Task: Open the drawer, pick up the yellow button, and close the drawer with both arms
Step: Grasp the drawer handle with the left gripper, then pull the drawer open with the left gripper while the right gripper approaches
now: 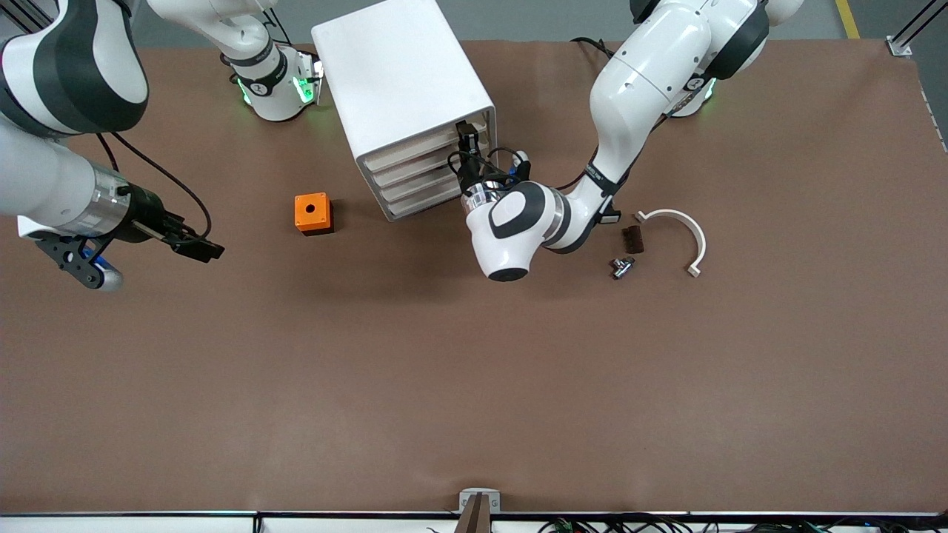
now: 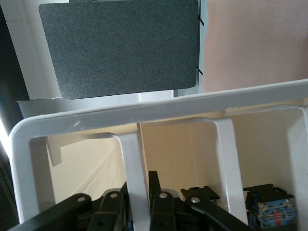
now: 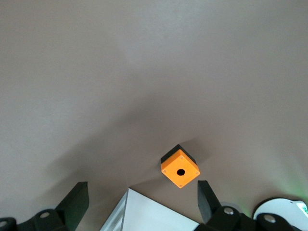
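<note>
The white cabinet (image 1: 400, 74) stands near the arms' bases, its four beige drawer fronts stacked. My left gripper (image 1: 465, 150) is at the end of the upper drawer (image 1: 422, 148). In the left wrist view my left gripper (image 2: 139, 204) is shut on a white rib (image 2: 136, 163) of the drawer front. A black-and-blue piece (image 2: 269, 208) shows inside. I see no orange cap, so I cannot tell if it is the button. My right gripper (image 1: 201, 249) waits open and empty over the table at the right arm's end. It is also open in the right wrist view (image 3: 142, 192).
An orange cube with a round hole (image 1: 312, 212) (image 3: 180, 169) sits beside the cabinet toward the right arm's end. A white curved piece (image 1: 688, 220), a dark brown block (image 1: 633, 238) and a small grey-and-black piece (image 1: 622, 266) lie toward the left arm's end.
</note>
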Controlling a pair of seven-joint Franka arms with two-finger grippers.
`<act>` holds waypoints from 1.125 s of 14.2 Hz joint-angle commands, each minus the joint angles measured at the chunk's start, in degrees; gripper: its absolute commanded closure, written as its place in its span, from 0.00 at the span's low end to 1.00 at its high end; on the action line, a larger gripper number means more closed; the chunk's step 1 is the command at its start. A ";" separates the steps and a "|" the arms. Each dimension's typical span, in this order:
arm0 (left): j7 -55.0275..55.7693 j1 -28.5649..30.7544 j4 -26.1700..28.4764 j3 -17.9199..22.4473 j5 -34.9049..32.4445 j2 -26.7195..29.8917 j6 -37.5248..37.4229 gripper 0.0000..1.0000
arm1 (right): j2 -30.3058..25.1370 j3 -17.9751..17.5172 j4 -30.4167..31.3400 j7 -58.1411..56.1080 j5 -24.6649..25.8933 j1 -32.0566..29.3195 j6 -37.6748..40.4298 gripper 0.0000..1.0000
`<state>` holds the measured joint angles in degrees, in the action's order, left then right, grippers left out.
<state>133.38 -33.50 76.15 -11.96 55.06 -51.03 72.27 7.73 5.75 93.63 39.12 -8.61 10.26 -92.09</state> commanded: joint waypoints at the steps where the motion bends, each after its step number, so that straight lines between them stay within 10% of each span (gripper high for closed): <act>1: 0.83 0.45 0.14 0.09 0.58 0.58 -0.38 0.93 | -1.58 -0.74 0.50 1.04 -0.09 -0.78 1.82 0.00; 16: 0.57 10.99 -0.21 0.62 4.18 0.06 3.13 0.88 | -1.93 -1.27 -0.20 50.57 0.43 26.98 -7.39 0.00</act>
<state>134.43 -23.74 76.15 -11.39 57.74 -51.07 74.14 6.20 3.99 93.13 82.80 -8.65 33.27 -97.79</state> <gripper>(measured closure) 0.877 0.000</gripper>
